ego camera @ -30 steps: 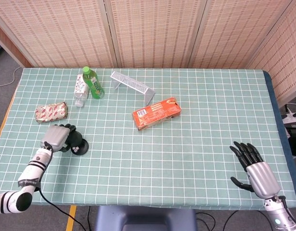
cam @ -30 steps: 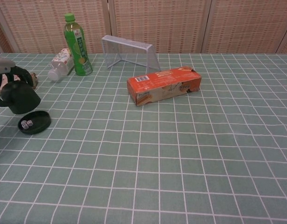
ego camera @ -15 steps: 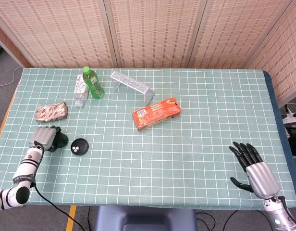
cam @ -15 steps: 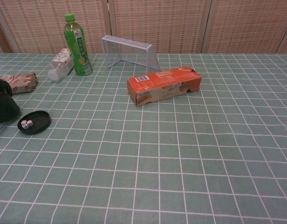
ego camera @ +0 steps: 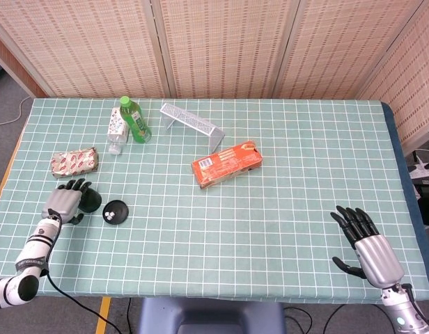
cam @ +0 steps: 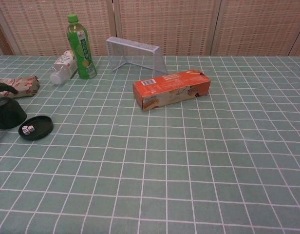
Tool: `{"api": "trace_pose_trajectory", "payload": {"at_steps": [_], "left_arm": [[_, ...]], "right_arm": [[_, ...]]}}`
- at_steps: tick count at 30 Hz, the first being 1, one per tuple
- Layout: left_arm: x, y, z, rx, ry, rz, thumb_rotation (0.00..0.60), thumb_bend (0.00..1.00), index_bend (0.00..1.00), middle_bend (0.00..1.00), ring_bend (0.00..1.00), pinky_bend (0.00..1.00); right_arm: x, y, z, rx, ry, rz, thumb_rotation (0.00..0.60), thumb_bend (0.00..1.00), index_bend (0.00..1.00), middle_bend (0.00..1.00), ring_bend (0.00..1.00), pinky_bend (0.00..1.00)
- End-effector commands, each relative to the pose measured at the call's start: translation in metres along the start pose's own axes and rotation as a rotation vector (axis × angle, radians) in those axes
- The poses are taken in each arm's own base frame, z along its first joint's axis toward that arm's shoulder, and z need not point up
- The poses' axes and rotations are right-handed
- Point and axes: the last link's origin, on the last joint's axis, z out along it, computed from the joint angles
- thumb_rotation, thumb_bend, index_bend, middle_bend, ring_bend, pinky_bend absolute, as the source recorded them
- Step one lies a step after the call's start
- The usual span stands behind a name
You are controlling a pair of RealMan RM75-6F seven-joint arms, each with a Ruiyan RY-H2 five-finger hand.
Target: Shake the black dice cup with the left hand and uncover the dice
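Note:
The black dice cup (ego camera: 92, 202) (cam: 8, 113) stands mouth-down on the table, just left of its round black base (ego camera: 116, 212) (cam: 36, 127). The base lies uncovered with the dice (cam: 27, 129) on it. My left hand (ego camera: 63, 202) is beside the cup's left side, its fingers (cam: 4, 87) spread and arched around the cup without clamping it. In the chest view only those fingers show, at the left edge. My right hand (ego camera: 368, 243) is held open above the table's near right corner, holding nothing.
A wrapped snack pack (ego camera: 74, 162) lies just behind the cup. A green bottle (ego camera: 136, 120) and a lying clear bottle (ego camera: 116, 130) are at the back left, next to a wire rack (ego camera: 191, 123). An orange box (ego camera: 227, 163) sits mid-table.
The left hand carried the cup off the base to the left, set it on the table and spread its fingers. The dice now lie uncovered. The right hand stayed put.

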Motion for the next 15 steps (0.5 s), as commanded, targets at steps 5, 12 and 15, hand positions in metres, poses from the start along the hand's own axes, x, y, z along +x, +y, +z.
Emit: {"api": "trace_pose_trajectory", "payload": {"at_steps": [5,12,15], "left_arm": [[0.014,0.009,-0.046,-0.123,0.242,-0.227,0.600,0.37,0.00,0.00,0.00,0.10],[-0.053,0.003,-0.142,-0.282,0.370,-0.356,0.600,0.38,0.00,0.00,0.00,0.07],[-0.072,-0.006,-0.158,-0.230,0.357,-0.354,0.600,0.39,0.00,0.00,0.00,0.07]], "right_arm": [[0.000,0.000,0.001,0.004,0.007,-0.005,0.600,0.12,0.00,0.00,0.00,0.00],[-0.009,0.000,0.004,-0.028,0.003,-0.070,0.600,0.12,0.00,0.00,0.00,0.00],[-0.008,0.003,0.005,-0.063,0.025,-0.101,0.600,0.12,0.00,0.00,0.00,0.00]]}}
